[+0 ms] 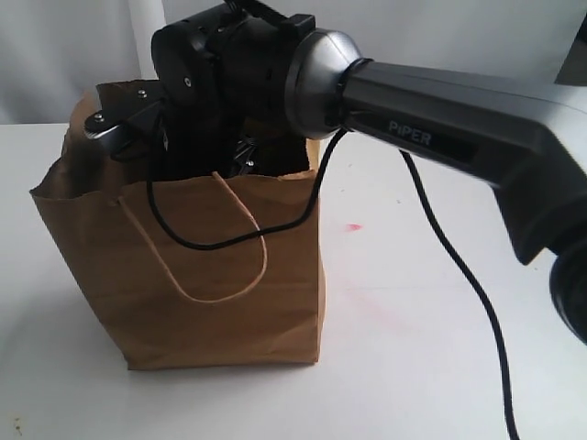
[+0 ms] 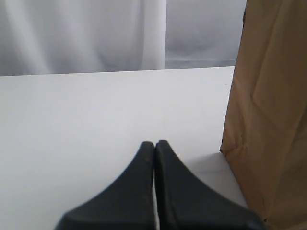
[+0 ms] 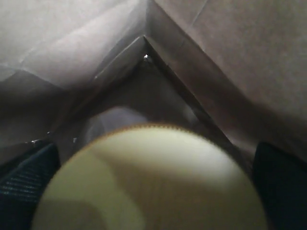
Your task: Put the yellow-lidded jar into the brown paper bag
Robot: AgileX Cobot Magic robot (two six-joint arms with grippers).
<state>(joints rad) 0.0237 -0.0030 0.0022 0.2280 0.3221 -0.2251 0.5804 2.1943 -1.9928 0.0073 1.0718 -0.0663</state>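
Note:
The brown paper bag (image 1: 197, 266) stands upright on the white table, its loop handle hanging down the front. My right arm (image 1: 440, 128) reaches across and down into the bag's open top, so the right gripper is hidden in the exterior view. In the right wrist view the yellow-lidded jar's round lid (image 3: 158, 187) fills the space between the dark fingers (image 3: 26, 177), with the bag's inner corner beyond; the right gripper (image 3: 153, 163) is open around the jar. The jar's body is hidden under the lid. My left gripper (image 2: 155, 143) is shut and empty, low over the table beside the bag's wall (image 2: 273, 110).
A black cable (image 1: 459, 266) trails from the right arm across the table and loops over the bag's front rim. A small red mark (image 1: 353, 226) lies on the table right of the bag. White curtains hang behind.

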